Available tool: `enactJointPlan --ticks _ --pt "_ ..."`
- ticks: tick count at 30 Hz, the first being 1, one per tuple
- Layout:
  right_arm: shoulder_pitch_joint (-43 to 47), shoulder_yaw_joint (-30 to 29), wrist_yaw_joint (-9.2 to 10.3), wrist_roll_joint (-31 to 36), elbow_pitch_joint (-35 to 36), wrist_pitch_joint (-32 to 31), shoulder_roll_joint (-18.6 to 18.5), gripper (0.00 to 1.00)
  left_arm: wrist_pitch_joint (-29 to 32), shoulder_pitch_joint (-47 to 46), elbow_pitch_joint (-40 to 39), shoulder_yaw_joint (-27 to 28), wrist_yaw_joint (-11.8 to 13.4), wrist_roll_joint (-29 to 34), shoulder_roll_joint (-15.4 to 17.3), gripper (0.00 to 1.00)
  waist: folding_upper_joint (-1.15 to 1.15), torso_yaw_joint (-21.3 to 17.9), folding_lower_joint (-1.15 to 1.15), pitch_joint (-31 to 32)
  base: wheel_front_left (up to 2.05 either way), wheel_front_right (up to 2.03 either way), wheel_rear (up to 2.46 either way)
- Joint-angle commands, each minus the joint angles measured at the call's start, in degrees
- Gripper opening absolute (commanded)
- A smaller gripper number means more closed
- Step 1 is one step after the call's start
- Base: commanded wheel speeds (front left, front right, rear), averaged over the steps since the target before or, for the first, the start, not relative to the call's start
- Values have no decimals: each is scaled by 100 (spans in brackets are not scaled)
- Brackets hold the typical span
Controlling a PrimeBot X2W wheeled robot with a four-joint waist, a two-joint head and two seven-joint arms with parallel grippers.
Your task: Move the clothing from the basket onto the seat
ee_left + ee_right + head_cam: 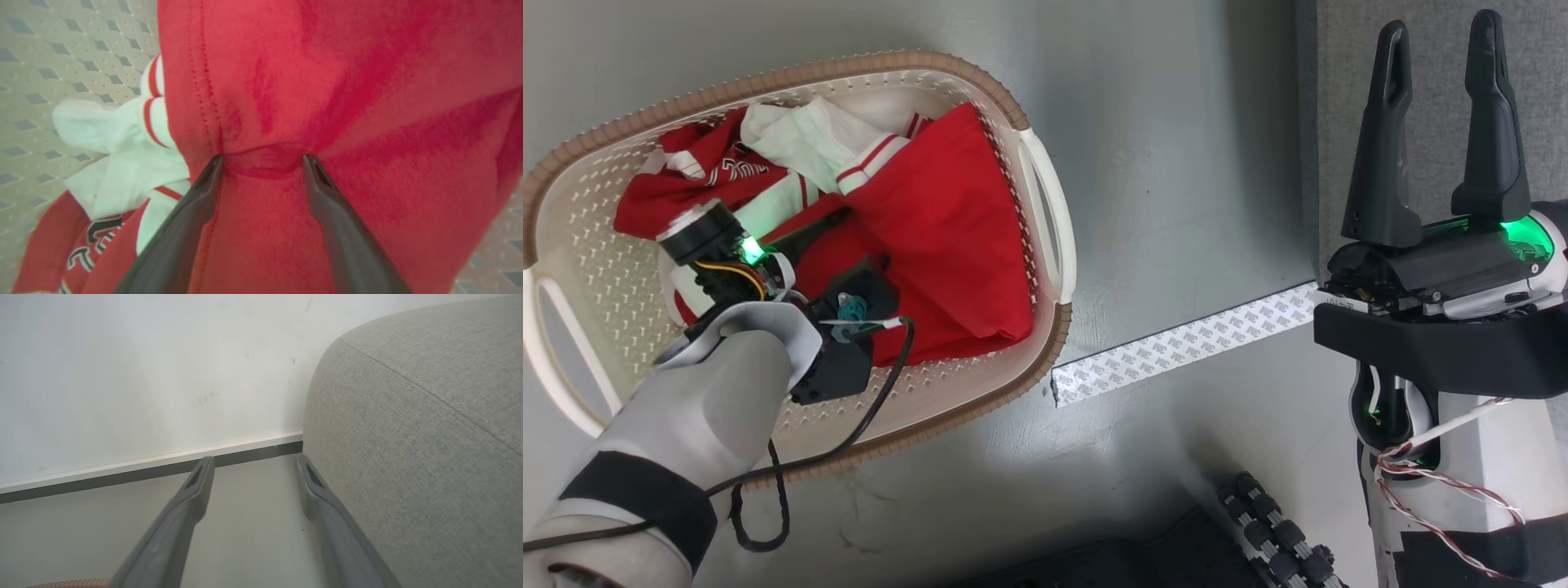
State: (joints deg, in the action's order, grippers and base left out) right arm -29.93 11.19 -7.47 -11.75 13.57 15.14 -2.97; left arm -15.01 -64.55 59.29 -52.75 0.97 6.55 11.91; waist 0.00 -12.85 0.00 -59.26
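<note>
The task looks to be at its very start: all the clothing point(947, 245) in sight lies heaped in the basket point(849, 61), with red folds against its right wall and white striped pieces toward the far rim. The stretch of seat point(429, 437) on view carries no garment. The left hand point(261, 161) is down inside the basket, fingers fully apart, both tips pressed into the red cloth with a small ridge of fabric bunched between them; the pinch is not yet made. The right hand point(1441, 24) hangs wide with nothing in it, above the floor point(1176, 204) at the seat's edge, well apart from the basket. Left to do, by my reckoning: close on the fold, lift, carry it to the seat, then fetch the rest
</note>
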Motion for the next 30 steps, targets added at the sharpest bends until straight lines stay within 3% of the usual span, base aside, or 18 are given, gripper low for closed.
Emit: enactJointPlan --ticks 1,7,8,9,10,16,21,30 --pt "11 -16 -4 -39 -10 6 14 100 -20 -40 110 -13 27 -75 -8 100 0 -36 0 -21 0 0 0" --pt "82 -86 -4 -92 -28 6 14 100 -20 -85 219 0 20 -241 -92 100 0 -65 0 -25 0 0 0" --pt "88 -95 -3 -93 -34 6 14 100 -20 -74 209 1 17 -268 -108 40 0 -68 0 -20 0 0 0" --pt "88 -95 -3 -93 -34 6 14 100 -20 -74 209 1 17 -268 -108 40 0 -68 0 -20 0 0 0" --pt "87 -102 -3 -107 -57 6 14 100 -20 -20 153 29 5 -356 -120 0 0 -78 0 -2 0 0 0" --pt "18 -109 -4 -119 -94 6 14 100 -20 156 -93 88 -60 -592 -86 0 0 -43 0 143 0 0 0" --pt "93 -51 -4 -11 -255 6 13 100 -20 575 -714 220 42 -908 -100 0 0 133 0 585 0 0 0" --pt "253 34 -3 161 -477 6 11 100 -20 1543 -1842 876 15 -1441 49 0 0 372 0 1378 0 0 0"
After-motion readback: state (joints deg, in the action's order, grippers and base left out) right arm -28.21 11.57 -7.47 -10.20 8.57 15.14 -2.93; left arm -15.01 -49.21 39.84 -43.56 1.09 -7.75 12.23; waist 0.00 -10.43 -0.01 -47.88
